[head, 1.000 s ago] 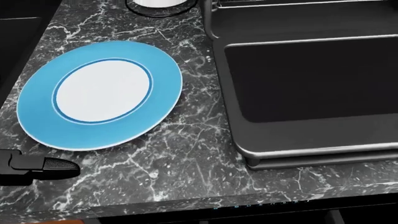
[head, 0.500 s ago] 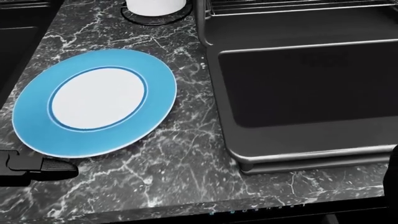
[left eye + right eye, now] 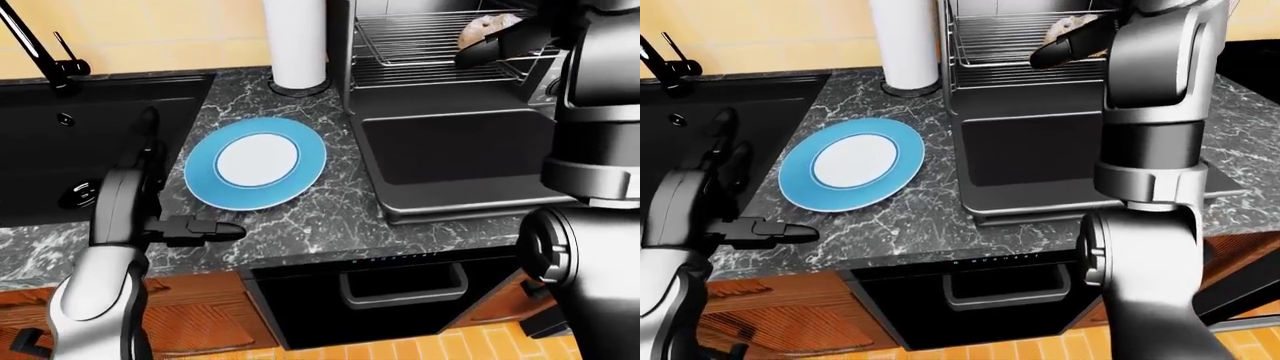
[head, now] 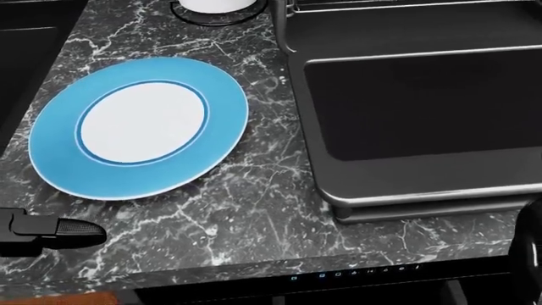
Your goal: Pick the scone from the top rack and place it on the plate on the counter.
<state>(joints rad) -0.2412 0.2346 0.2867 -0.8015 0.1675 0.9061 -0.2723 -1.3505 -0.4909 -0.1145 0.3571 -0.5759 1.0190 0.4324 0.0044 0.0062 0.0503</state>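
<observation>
Left hand (image 3: 195,229) open, fingers spread low over dark marble counter (image 3: 320,217). Blue-rimmed round plate (image 3: 256,162) beyond, bare. Farther, right hand (image 3: 1072,43) at browned scone (image 3: 487,28) on top wire rack (image 3: 420,37); grip indeterminate. Risk: scone nudged deeper or dropped if fingers close off-centre.

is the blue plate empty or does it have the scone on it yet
Empty: the plate shows a bare white centre, and the scone sits on the top rack.

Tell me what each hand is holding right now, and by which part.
The left hand holds nothing; its fingers are spread over the counter. The right hand has reached the scone on the top rack, but whether its fingers grip it cannot be told.
</observation>
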